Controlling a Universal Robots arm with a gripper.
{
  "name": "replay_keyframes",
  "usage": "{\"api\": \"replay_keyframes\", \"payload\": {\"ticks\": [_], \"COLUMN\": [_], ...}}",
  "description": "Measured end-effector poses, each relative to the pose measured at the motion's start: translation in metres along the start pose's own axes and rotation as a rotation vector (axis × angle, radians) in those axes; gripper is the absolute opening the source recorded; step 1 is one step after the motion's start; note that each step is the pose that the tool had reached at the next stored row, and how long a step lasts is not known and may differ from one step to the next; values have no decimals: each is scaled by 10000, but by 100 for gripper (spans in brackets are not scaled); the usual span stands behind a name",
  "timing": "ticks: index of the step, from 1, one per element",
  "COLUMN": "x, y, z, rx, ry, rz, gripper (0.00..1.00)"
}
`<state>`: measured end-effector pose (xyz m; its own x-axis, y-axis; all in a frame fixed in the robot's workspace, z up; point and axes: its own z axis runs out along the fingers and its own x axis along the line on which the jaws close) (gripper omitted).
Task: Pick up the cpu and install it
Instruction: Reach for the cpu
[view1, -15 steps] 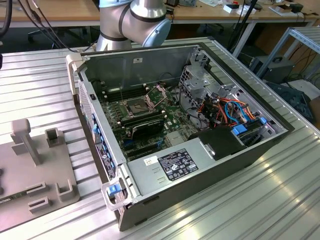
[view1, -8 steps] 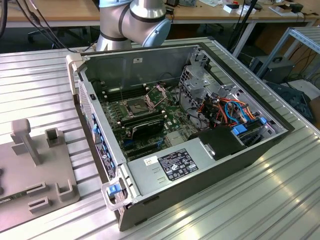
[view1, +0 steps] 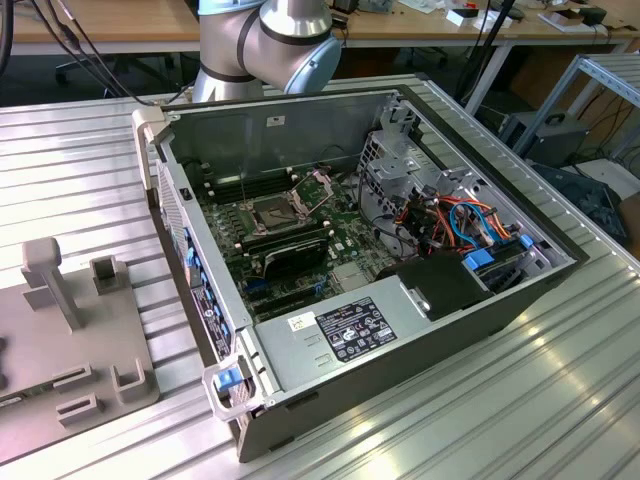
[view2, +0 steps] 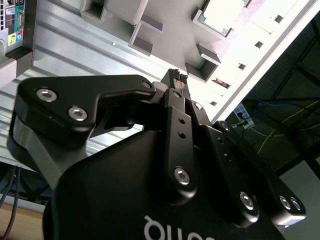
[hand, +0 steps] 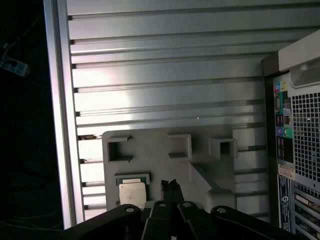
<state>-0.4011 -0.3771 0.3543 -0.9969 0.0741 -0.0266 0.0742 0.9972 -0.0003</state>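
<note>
Exterior view: an open computer case (view1: 400, 330) lies on its side on the ribbed aluminium desk (view1: 520, 420) with its motherboard exposed. The square metal-framed socket (view1: 272, 212) sits near the board's middle, and black memory sticks (view1: 290, 243) lie just beside it. A grey fixture plate (view1: 90, 340) rests on the desk at the exterior view's left, apart from the case. The robot arm (view1: 265, 40) rises behind the case.

Second wrist view: the claw (view2: 176, 76) has its two black fingers pressed together at the tips with nothing between them. It hangs over the fixture plate.

First wrist view: the claw is just as narrow and empty here, its tips over the plate. The cpu (hand: 131, 193), with its dull silver-grey top, lies flat in a square pocket of the plate. It is just beside the claw tips and not touched by them. The case's rear panel (hand: 300, 130), with its coloured ports, stands near the plate.
</note>
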Motion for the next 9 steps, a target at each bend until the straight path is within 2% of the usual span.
{"api": "replay_keyframes", "payload": {"ticks": [7, 9], "x": [9, 21], "y": [0, -2], "z": [8, 27], "rx": [-1, 0], "ry": [-1, 1], "rz": [1, -1], "gripper": [11, 11]}}
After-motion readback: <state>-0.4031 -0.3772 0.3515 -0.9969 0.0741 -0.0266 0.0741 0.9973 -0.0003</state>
